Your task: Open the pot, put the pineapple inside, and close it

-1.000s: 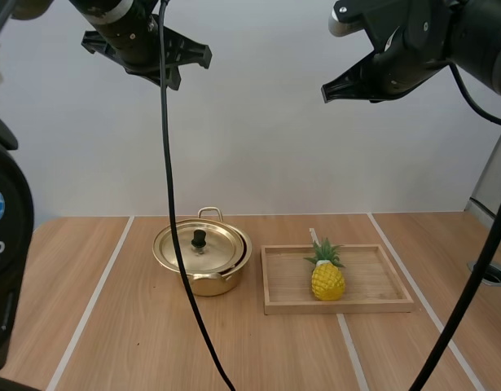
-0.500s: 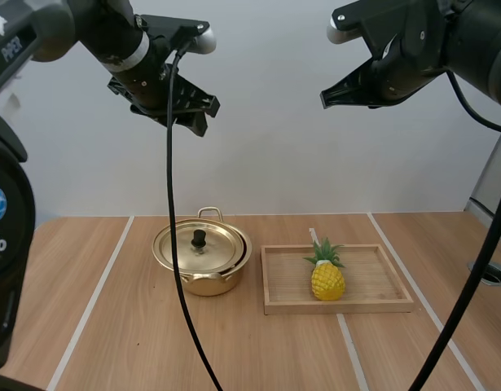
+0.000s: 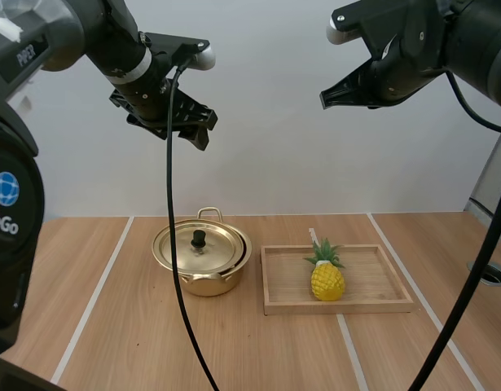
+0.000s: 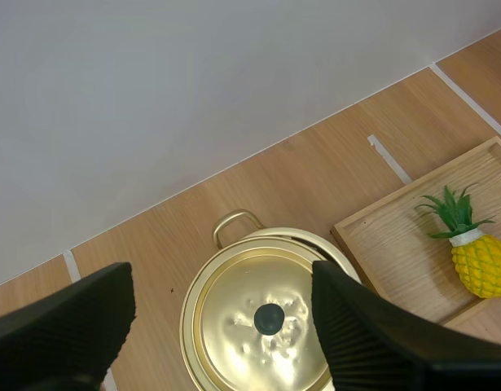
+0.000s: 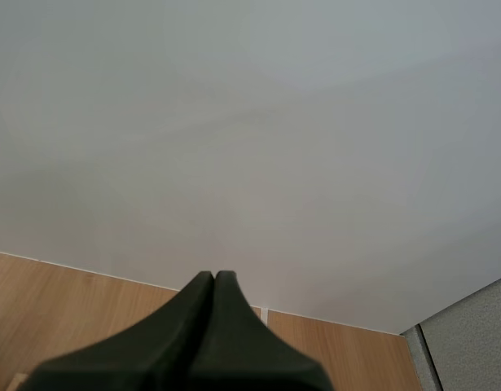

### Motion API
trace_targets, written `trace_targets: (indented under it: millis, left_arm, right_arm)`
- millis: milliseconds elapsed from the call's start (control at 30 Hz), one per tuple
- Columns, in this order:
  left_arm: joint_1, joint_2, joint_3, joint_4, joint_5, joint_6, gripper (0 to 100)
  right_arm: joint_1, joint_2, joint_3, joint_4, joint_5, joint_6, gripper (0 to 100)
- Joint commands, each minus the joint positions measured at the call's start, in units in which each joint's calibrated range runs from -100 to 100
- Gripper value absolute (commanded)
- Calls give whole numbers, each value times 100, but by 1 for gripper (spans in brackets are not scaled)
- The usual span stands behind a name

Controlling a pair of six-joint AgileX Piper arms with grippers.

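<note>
While both arms hang high over it, a light wooden table [image 3: 258,358] with pale stripes lies nearest the camera. Toward its middle stands a shiny gold pot [image 3: 203,281], its lid [image 3: 185,248] on, with a small black knob [image 3: 199,239] at the lid's centre and 1 loop handle [image 3: 209,213] on the far side. Just beside the pot, to its right and apart from it, is a shallow wooden tray [image 3: 274,285]. The pineapple [image 3: 327,278], small and yellow with a green leafy crown, lies on its side inside the tray, near its middle.

Farther back and well above the table, the left gripper [image 3: 170,126] hovers over the pot. Its 2 black fingers [image 4: 372,326] are spread wide with nothing between them, and from its own camera the knob sits between them, far below. The right gripper [image 3: 325,94] hangs high above the tray side, its fingers pressed together into 1 dark wedge, holding nothing.

The step in hand looks like step 1, opening the pot: the lid is untouched and the pineapple waits in the tray. The next move probably calls for the left arm to come straight down with the knob centred between the spread fingers, close on it, and lift the lid clear to a bare patch of table, leaving the pot's mouth free.
</note>
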Motion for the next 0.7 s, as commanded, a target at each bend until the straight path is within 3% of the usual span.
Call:
trace_targets:
  millis: [0,300,667]
  left_arm:
    - [8,-10,17,-20,0,-54,100]
    - [8,42,106,-31,0,-157,100]
    - [8,71,1194,-318,0,-126,100]
  right_arm:
    - [-22,-44,-2,-17,-117,6,0]
    - [-22,-44,-2,-17,-117,6,0]
    - [-22,-44,-2,-5,-48,6,0]
